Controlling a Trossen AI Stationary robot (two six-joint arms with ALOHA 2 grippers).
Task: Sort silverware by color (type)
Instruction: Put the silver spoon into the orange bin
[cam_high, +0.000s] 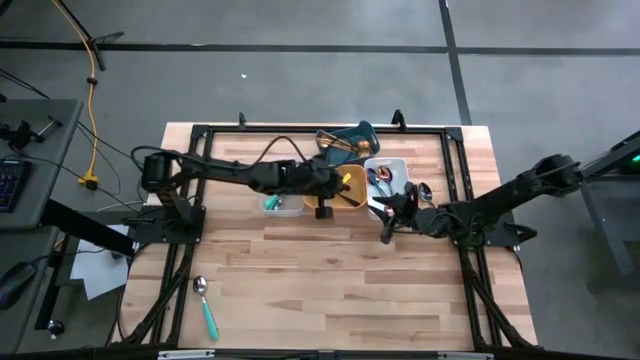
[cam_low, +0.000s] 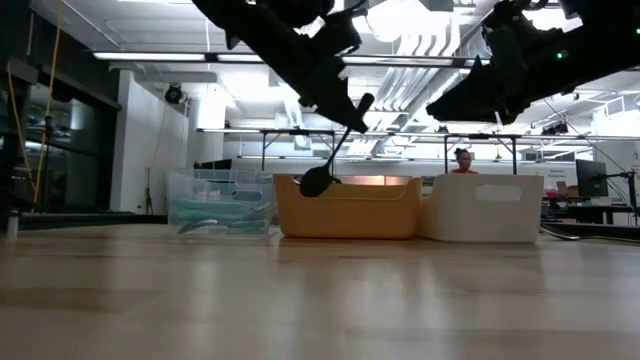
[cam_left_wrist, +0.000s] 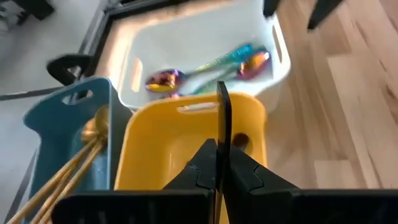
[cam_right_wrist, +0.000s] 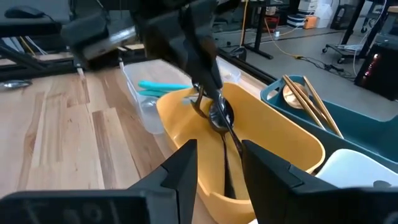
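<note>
- High view shows the wooden surface (cam_high: 330, 280) carrying four bins near its far edge: clear bin (cam_high: 283, 204), yellow bin (cam_high: 349, 190), white bin (cam_high: 392, 172) and teal bin (cam_high: 360, 135).
- Left gripper (cam_high: 323, 210) hangs over the yellow bin's near rim, fingers clamped on a black spoon (cam_low: 330, 160) that dangles bowl-down.
- Right gripper (cam_high: 386, 232) hovers just in front of the white bin; fingers (cam_right_wrist: 183, 165) stand apart, holding nothing.
- Gold utensils (cam_left_wrist: 78, 165) lie in the teal bin, iridescent spoons (cam_left_wrist: 208, 65) in the white one, teal-handled pieces (cam_right_wrist: 163, 87) in the clear one.
- One teal-handled spoon (cam_high: 206, 306) lies alone at the surface's near left.
</note>
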